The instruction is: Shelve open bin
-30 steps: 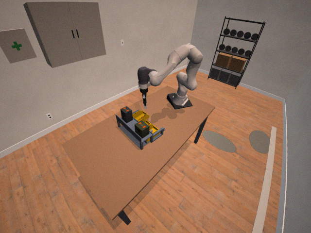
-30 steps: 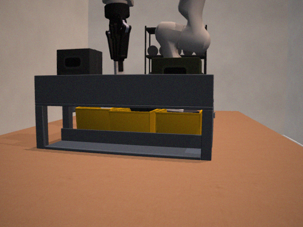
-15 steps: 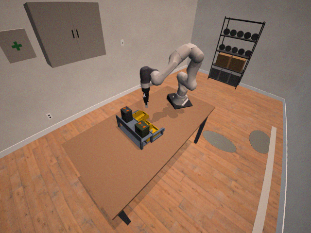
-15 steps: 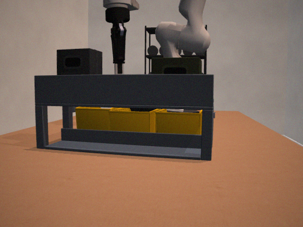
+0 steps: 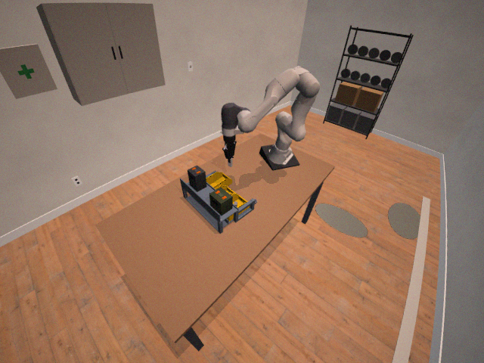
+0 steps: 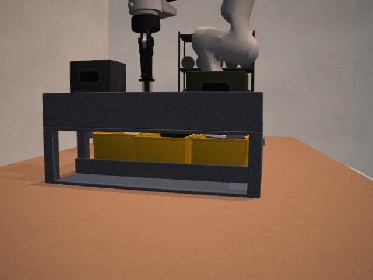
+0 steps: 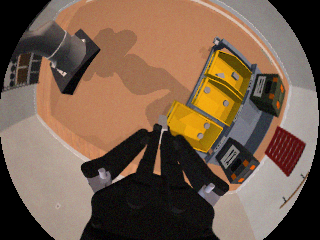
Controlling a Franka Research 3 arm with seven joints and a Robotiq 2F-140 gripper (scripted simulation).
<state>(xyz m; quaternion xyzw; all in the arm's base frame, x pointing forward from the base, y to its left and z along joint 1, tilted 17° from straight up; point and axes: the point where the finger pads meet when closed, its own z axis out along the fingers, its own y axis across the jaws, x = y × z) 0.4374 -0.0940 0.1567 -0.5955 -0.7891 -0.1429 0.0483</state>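
Because the jutting yellow bin (image 5: 218, 180) (image 6: 114, 146) (image 7: 189, 124) sits askew at its end of the shelf (image 5: 203, 200) (image 6: 150, 111) (image 7: 243, 125), looking light, stiff and fairly slick with loose parts, I'd pinch a side wall near the front with my gripper (image 5: 230, 164) (image 6: 147, 89) (image 7: 161, 121), now closed on a small thin grey piece.

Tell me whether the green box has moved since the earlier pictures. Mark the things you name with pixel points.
No: in the exterior view, the green box (image 5: 221, 202) (image 6: 217, 79) (image 7: 270, 95) keeps its place along the shelf's top board (image 5: 203, 197) (image 6: 150, 111) (image 7: 246, 121).
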